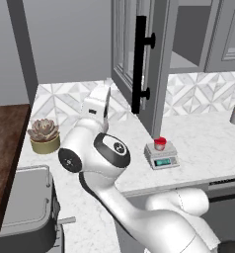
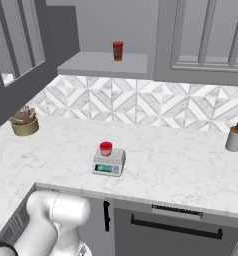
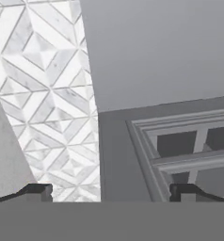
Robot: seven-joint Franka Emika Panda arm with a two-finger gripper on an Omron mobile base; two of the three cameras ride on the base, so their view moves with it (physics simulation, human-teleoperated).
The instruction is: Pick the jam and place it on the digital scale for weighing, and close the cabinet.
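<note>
Cabinet (image 1: 139,59) door is swung wide out over the counter (image 1: 203,133); the long black bar handle (image 1: 139,64) sits on its outer face, toward the base. Jam step looks done, so closing the door is the step in hand.

Arm is folded up at the left part of the counter, between the succulent pot (image 1: 44,136) and the door, hand pointing up near the door's lower edge. Gripper (image 3: 109,190) has its fingers spread wide with nothing between them. The hand view looks at the backsplash and the door's glass-panelled face (image 3: 189,150), so the hand seems to be on the door's outer side.

Best approach, as a judgement: press flat on the outer face near the handle edge, far from the hinge for leverage, and follow the door's arc instead of pushing straight. Keep the elbow high and off the counter's middle.

Digital scale (image 1: 161,155) sits near the counter's front edge, just below the door's free edge. Jam (image 1: 160,143) stands upright on its platform, roughly centred. A low sweep could knock it.
</note>
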